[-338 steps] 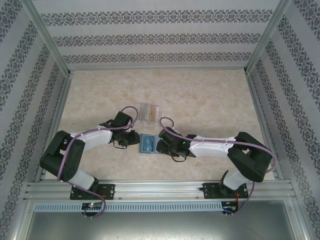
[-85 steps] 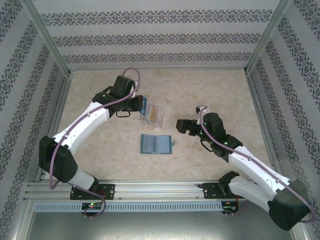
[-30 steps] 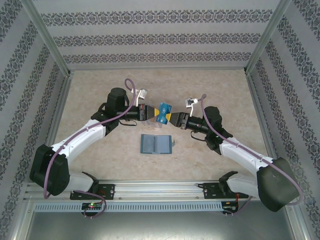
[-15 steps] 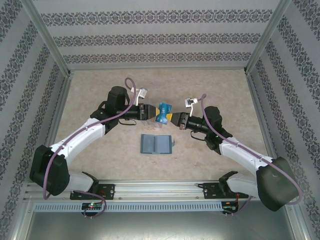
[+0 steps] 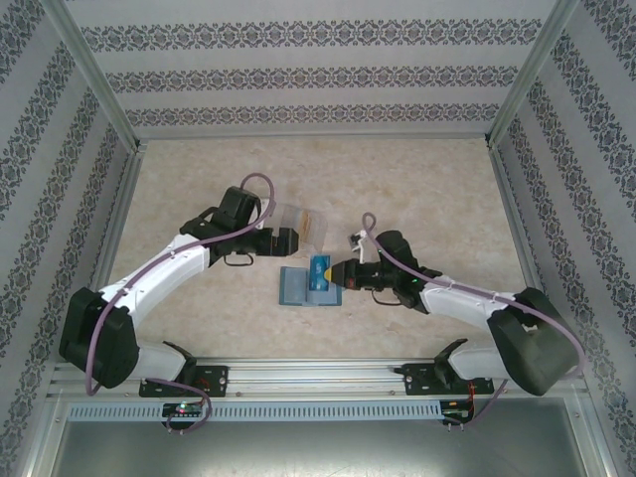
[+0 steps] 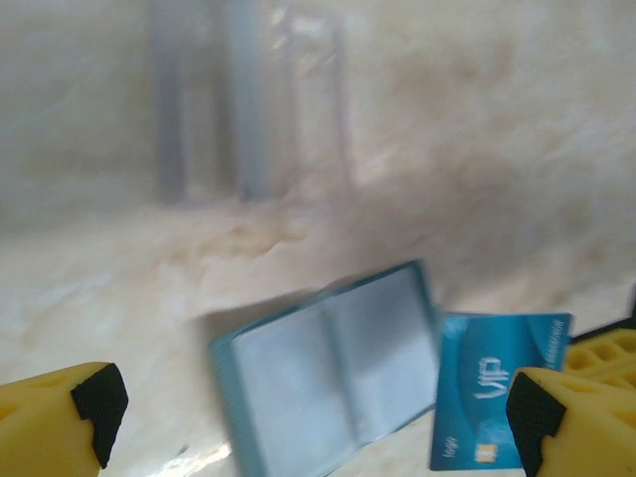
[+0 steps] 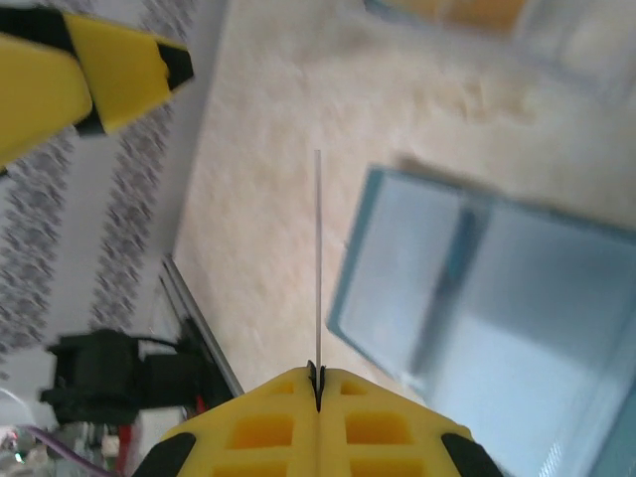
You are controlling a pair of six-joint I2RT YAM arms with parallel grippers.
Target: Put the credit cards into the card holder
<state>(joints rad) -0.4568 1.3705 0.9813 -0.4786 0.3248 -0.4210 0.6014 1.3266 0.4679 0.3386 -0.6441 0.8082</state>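
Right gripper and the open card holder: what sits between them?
A blue card, pinched in the shut right gripper, juts out over the right half of the teal card holder in the top external view. Whether it touches the holder cannot be told.

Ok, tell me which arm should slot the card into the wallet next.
Right. The right gripper is shut on the blue card at the open card holder; the left gripper is open and empty.

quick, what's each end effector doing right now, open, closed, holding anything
Left end effector: open, holding nothing.
Right end effector: closed on a blue credit card, by the open card holder.
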